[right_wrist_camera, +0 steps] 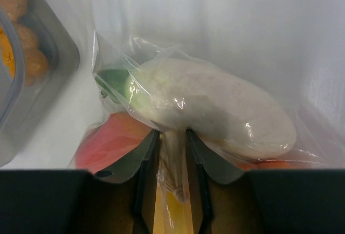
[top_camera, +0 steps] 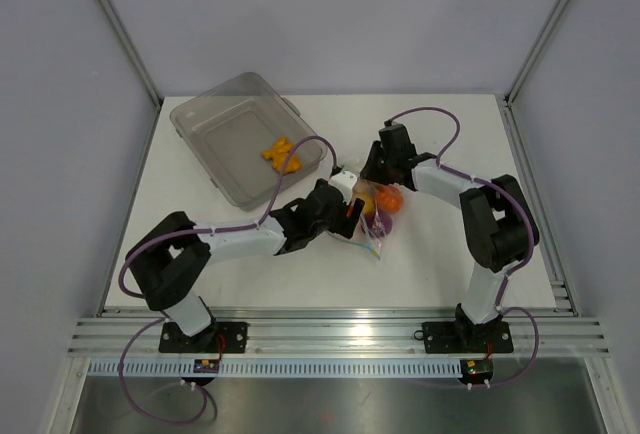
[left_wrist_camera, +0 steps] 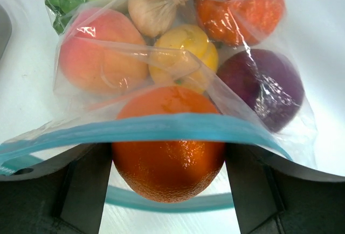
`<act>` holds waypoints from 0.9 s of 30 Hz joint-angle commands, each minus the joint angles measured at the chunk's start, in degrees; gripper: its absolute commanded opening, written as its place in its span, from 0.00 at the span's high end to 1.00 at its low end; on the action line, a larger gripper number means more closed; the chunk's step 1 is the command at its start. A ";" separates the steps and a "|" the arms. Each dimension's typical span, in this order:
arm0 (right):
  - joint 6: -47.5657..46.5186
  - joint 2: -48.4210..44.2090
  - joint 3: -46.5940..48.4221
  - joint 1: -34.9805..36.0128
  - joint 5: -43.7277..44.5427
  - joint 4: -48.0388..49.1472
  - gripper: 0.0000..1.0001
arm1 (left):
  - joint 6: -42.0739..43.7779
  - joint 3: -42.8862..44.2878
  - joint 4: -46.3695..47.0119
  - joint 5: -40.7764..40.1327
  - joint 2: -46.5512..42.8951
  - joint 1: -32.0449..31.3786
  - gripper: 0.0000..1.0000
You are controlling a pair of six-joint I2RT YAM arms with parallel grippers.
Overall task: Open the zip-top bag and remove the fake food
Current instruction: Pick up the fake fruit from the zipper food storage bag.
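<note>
The clear zip-top bag (top_camera: 378,229) lies mid-table between both arms, its light-blue zip strip (left_wrist_camera: 161,128) parted. In the bag's mouth my left gripper (left_wrist_camera: 168,191) is shut on an orange (left_wrist_camera: 168,158), a finger against each side. Deeper in the bag lie a peach (left_wrist_camera: 99,50), a yellow fruit (left_wrist_camera: 186,53), a purple fruit (left_wrist_camera: 264,88), a beige bulb (left_wrist_camera: 156,5) and a rough orange piece (left_wrist_camera: 240,5). From the far end my right gripper (right_wrist_camera: 172,164) pinches a fold of the bag (right_wrist_camera: 173,153) under a long white vegetable (right_wrist_camera: 215,104).
A rigid clear tub (top_camera: 245,139) stands at the back left, holding an orange toy piece (top_camera: 282,156). Its corner (right_wrist_camera: 48,56) shows at the left of the right wrist view. The left arm (top_camera: 240,242) reaches across the table's middle.
</note>
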 commanded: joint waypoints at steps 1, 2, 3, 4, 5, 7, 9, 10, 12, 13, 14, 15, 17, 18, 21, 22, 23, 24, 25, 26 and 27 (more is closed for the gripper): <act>0.95 -2.24 -1.58 -1.03 5.27 -2.73 0.67 | 0.02 1.51 -1.50 3.89 -4.49 0.08 0.43; 1.21 -2.85 -1.93 -1.38 5.88 -2.90 0.67 | 0.02 1.51 -2.38 4.33 -4.94 0.08 0.43; 1.65 -3.12 -2.11 -1.47 7.11 -2.82 0.67 | -0.06 1.51 -2.65 5.20 -5.46 0.08 0.43; 1.83 -3.47 -2.55 -1.73 7.64 -2.82 0.67 | -0.15 1.69 -3.78 5.73 -6.34 0.08 0.43; 2.00 -4.08 -2.73 -1.99 8.25 -2.99 0.67 | -0.06 1.95 -4.57 6.17 -6.78 0.08 0.43; 2.71 -4.70 -3.34 -2.26 10.54 -3.26 0.67 | 0.02 2.30 -7.02 6.79 -7.40 0.08 0.43; 3.85 -5.58 -3.69 -2.61 12.55 -3.52 0.67 | 0.11 3.18 -7.92 6.70 -8.28 0.08 0.43; 3.94 -5.93 -4.22 -2.78 13.18 -3.61 0.67 | 0.29 3.27 -10.01 6.70 -8.37 0.08 0.43; 4.55 -6.98 -4.75 -3.22 14.41 -3.43 0.67 | 0.38 3.10 -10.38 6.00 -9.16 0.08 0.42; 4.73 -7.34 -5.27 -3.40 14.67 -3.35 0.67 | 0.46 3.10 -11.08 5.74 -9.42 0.08 0.42; 4.91 -7.95 -5.54 -3.49 14.76 -3.26 0.67 | 0.46 3.10 -11.26 5.48 -9.68 0.08 0.42; 5.25 -8.13 -5.72 -3.84 14.94 -3.08 0.67 | 0.46 3.10 -11.52 5.21 -10.21 0.17 0.42; 5.52 -8.83 -6.24 -4.10 15.46 -2.99 0.67 | 0.38 3.27 -12.49 4.86 -10.74 0.17 0.42; 5.52 -8.83 -6.33 -4.28 15.73 -3.17 0.67 | 0.38 3.62 -13.01 4.68 -10.92 0.25 0.42; 5.96 -9.01 -6.51 -4.37 16.26 -3.17 0.66 | 0.03 4.58 -16.78 3.19 -11.62 0.52 0.42; 5.96 -8.84 -6.60 -4.37 16.26 -3.17 0.66 | -0.06 4.85 -17.41 2.67 -11.79 0.78 0.42; 6.14 -8.92 -6.51 -4.37 16.26 -3.34 0.65 | -0.06 4.85 -17.85 2.05 -12.06 0.96 0.42; 6.14 -8.92 -6.51 -4.45 16.26 -3.34 0.65 | -0.15 4.94 -18.29 1.78 -12.32 1.13 0.42; 6.22 -9.01 -6.51 -4.45 16.17 -3.35 0.64 | -0.50 5.20 -19.16 1.52 -13.02 1.83 0.42; 6.14 -9.01 -6.60 -4.37 16.26 -3.43 0.63 | -0.76 5.12 -19.17 1.43 -13.37 2.18 0.42; 6.14 -9.10 -6.68 -4.37 16.17 -3.35 0.62 | -1.29 5.03 -19.35 1.52 -13.90 2.71 0.42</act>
